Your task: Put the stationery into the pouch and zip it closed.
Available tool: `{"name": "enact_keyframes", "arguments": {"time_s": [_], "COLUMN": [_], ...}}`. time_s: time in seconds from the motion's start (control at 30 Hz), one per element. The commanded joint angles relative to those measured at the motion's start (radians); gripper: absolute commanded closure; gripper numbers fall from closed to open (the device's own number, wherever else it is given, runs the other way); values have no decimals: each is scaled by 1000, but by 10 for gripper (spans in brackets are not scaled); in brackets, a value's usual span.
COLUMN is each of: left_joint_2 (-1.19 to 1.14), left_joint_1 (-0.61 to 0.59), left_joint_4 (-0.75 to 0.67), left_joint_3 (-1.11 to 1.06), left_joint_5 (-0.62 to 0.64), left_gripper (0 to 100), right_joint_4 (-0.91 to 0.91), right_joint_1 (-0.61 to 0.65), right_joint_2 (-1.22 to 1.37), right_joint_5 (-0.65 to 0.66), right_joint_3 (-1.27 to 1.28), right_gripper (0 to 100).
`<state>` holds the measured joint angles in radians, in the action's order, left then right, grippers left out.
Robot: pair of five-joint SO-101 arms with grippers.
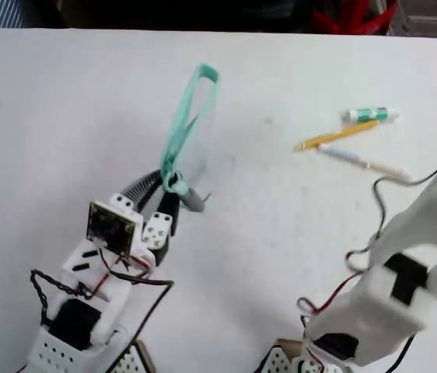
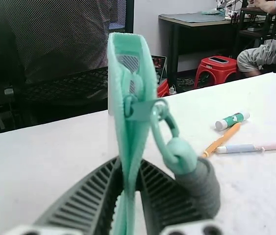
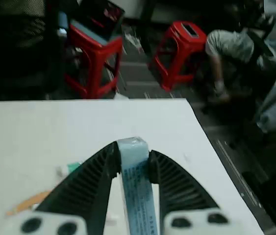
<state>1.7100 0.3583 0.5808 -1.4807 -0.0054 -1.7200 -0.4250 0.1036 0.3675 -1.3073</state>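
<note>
The mint green pouch (image 1: 188,116) stands on edge on the white table, and my left gripper (image 1: 168,196) is shut on its near end. In the left wrist view the pouch (image 2: 128,83) rises between the dark fingers, and its zipper pull (image 2: 179,154) hangs beside a grey tab. A glue stick (image 1: 369,115), a yellow pencil (image 1: 336,135) and a pastel pen (image 1: 362,159) lie together at the far right. My right gripper (image 3: 132,149) is held above the table, shut on a light blue stick-shaped item (image 3: 135,186).
The right arm's white body (image 1: 393,272) and its cables hang over the table's near right part. The table's right edge (image 3: 201,127) runs close to the right gripper, with red stools on the floor beyond. Open tabletop lies between the pouch and the stationery.
</note>
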Motion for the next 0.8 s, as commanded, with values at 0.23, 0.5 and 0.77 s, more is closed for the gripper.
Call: {"name": "enact_keyframes", "arguments": {"time_s": [0.23,0.5,0.77], "left_joint_2": [-8,-8,-8], "left_joint_1": [2,-2,-5], "left_joint_4": [-6,-6,-8], "left_joint_3": [6,5,6], "left_joint_5": [-9,-11,-11], "left_gripper": [972,972,972], "right_joint_4": [142,704,1207], "right_joint_1": [702,993,970], "right_joint_2": [-630,-654,-654], "right_joint_5": [-161,-184,-184], "right_joint_3": [707,1069,1524], "right_gripper": [981,981,981]}}
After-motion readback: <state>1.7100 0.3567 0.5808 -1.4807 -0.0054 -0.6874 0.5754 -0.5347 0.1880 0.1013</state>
